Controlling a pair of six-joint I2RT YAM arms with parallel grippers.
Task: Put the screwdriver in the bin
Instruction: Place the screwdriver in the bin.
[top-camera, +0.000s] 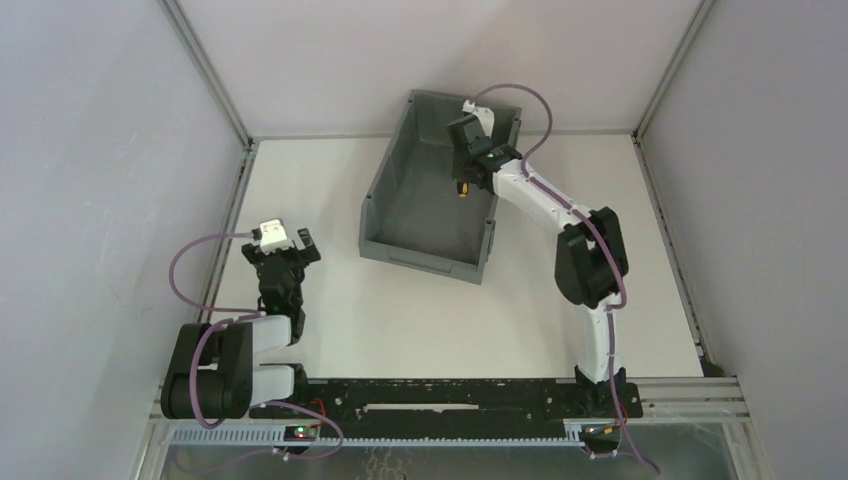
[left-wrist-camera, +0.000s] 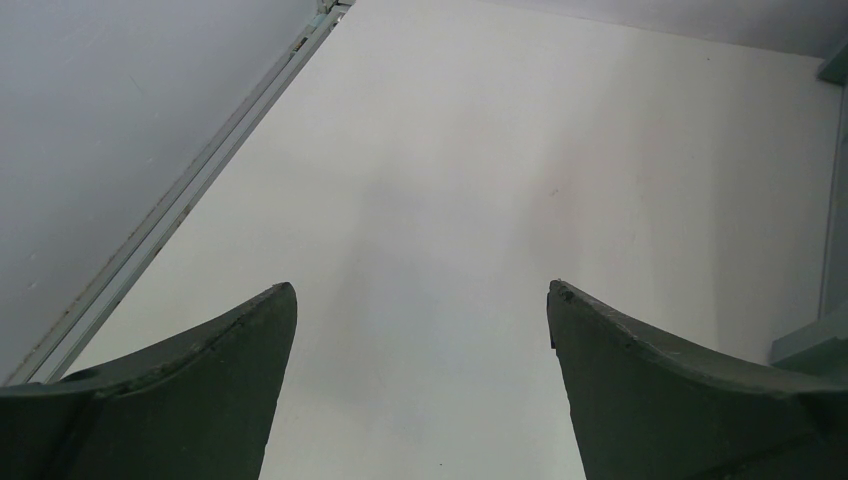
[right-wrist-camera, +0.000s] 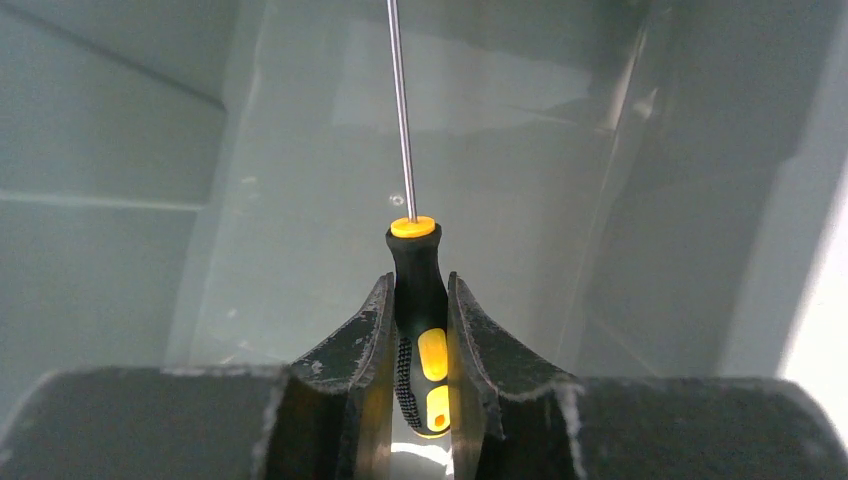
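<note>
yellow-black screwdriver | clamped between right end effector fingers | inside bin

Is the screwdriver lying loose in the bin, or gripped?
Gripped: the right gripper is shut on the screwdriver handle, held over the bin floor.

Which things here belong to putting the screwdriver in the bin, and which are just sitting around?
Part of the job:
- screwdriver, held by its handle
- right pincer, shut on it
- bin, the pincer over its inside

Just there:
- left pincer, open above the table
- purple cables on the arms
</note>
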